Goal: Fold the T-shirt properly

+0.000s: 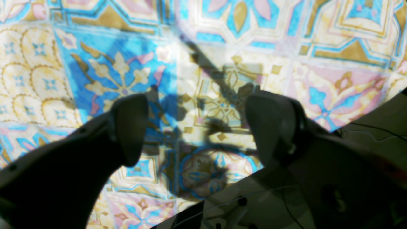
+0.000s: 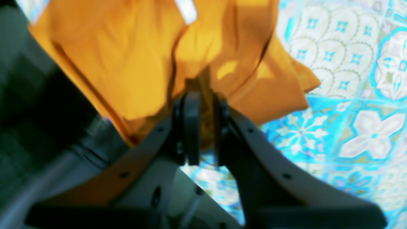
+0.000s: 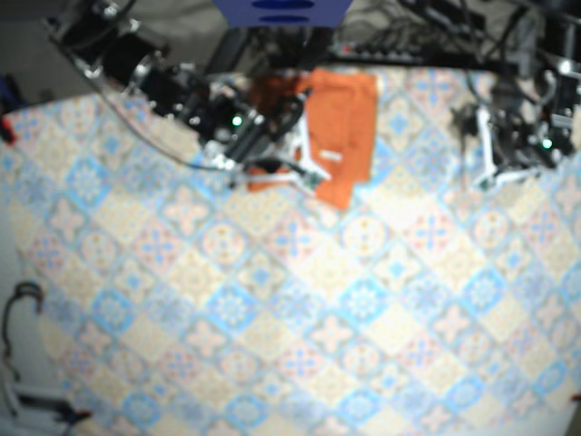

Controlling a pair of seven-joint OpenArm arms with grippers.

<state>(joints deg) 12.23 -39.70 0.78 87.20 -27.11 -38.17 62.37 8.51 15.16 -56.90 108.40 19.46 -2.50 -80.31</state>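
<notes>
The orange T-shirt (image 3: 343,127) lies folded into a narrow bundle at the table's far edge, with a small white tag (image 3: 331,156) showing. In the right wrist view the T-shirt (image 2: 133,60) hangs in creased folds, and my right gripper (image 2: 205,127) is shut on a bunch of its fabric near the lower edge. From above, the right gripper (image 3: 304,163) sits at the shirt's left side. My left gripper (image 1: 202,127) is open with nothing between its fingers, hovering over bare patterned cloth. In the base view the left gripper (image 3: 492,150) is far to the right of the shirt.
A blue, pink and yellow tiled tablecloth (image 3: 300,309) covers the table. The table edge (image 1: 286,159) runs just under the left gripper, with cables and dark floor beyond. A blue object (image 3: 281,11) and cables crowd the far edge behind the shirt.
</notes>
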